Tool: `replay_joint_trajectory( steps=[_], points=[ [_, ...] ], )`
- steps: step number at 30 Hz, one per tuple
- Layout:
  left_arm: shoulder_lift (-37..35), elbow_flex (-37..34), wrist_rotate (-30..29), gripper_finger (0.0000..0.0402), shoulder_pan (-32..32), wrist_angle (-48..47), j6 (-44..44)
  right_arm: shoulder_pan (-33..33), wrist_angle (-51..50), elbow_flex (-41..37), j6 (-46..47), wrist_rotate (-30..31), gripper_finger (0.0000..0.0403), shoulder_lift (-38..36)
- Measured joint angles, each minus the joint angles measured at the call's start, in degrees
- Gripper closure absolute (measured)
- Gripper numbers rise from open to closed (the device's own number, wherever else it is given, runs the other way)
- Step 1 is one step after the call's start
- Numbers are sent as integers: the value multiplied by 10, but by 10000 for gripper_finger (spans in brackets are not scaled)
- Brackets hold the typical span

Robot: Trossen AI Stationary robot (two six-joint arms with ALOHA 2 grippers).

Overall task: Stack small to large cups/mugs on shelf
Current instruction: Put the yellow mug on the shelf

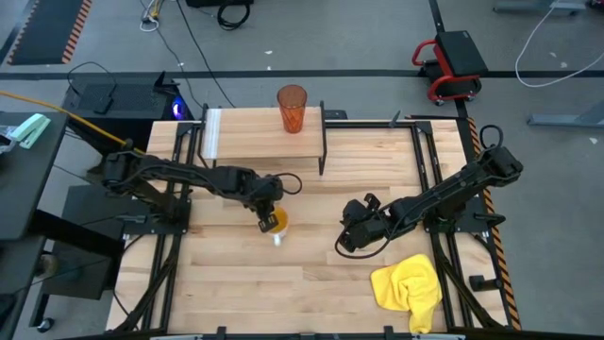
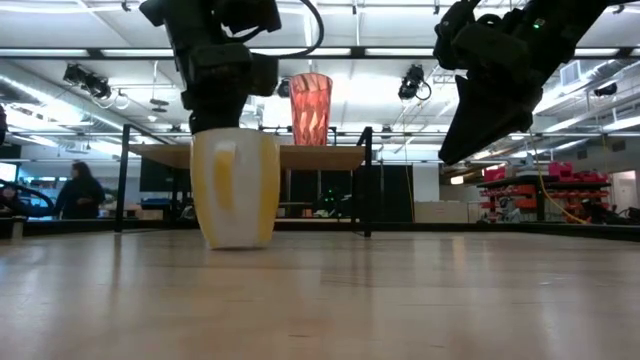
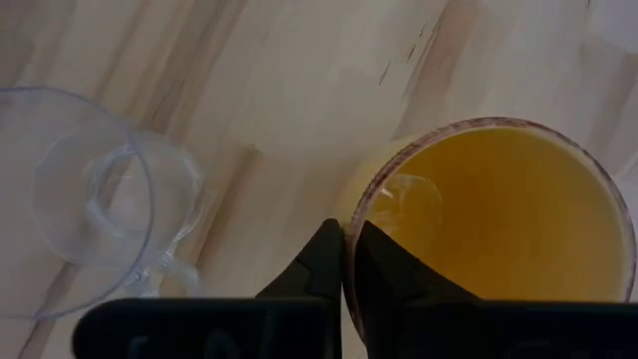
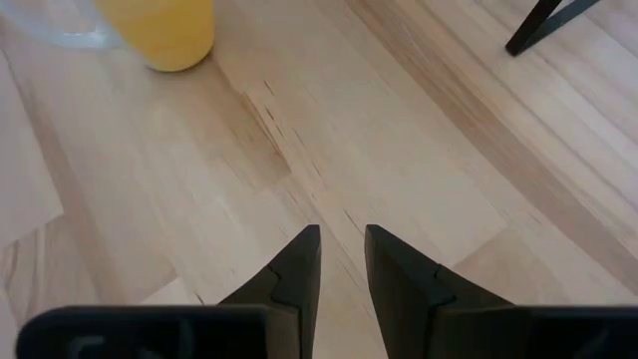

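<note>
— At table centre, what do you get from overhead?

— You see the left gripper (image 1: 268, 202) directly over the orange mug (image 1: 275, 222), whose pale handle points toward 6 o'clock. The tall ribbed tumbler (image 1: 292, 108) stands upright on the shelf (image 1: 255, 134) at 12 o'clock. The right gripper (image 1: 355, 229) hangs at about 3 o'clock from the mug, well apart from it, and a yellow cloth (image 1: 410, 286) lies crumpled at 5 o'clock. You cannot pick out the small clear glass from up there.

— Where does the glass show, then?

— Best in the left wrist view: you find the clear glass (image 3: 95, 194) just beside the mug (image 3: 498, 214) on the table (image 3: 299, 80); whether they touch, you cannot tell. That view also gives you the grip: the left fingers (image 3: 384, 274) are pinched together on the mug's rim, one outside, one inside.

— And from table height?

— You see the mug (image 2: 236, 188) standing upright on the wood, the left gripper (image 2: 215, 95) on its top edge, and the tumbler (image 2: 310, 108) on the shelf behind. The right gripper (image 2: 480, 110) hangs clear above the table.

— Its jaws?

— Its own wrist view shows you the right fingers (image 4: 399, 274) a narrow gap apart, with nothing between them, over bare wood.
</note>
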Motion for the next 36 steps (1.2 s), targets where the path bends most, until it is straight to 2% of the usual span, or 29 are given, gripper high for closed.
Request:
replay_joint_trajectory(
  steps=[5, 12, 17, 24, 31, 36],
  points=[
    [-5, 50, -18, 383, -3, -64, 2, 0, 0, 0, -2, 0, 314, 0],
    [-6, 195, -115, 383, -13, -250, 2, 0, -2, 0, -8, 0, 317, 0],
    [-6, 302, -174, 383, 12, -358, 0, 0, -2, 0, -17, 0, 317, 0],
    [-6, 395, -179, 383, 100, -383, 65, 0, -2, 0, -18, 0, 317, 0],
    [-6, 406, -145, 383, 234, -394, 133, -2, -2, 0, -32, -1, 317, 0],
    [-4, 406, -101, 383, 325, -357, 178, -13, -2, 0, -48, -1, 317, 0]
  ],
)
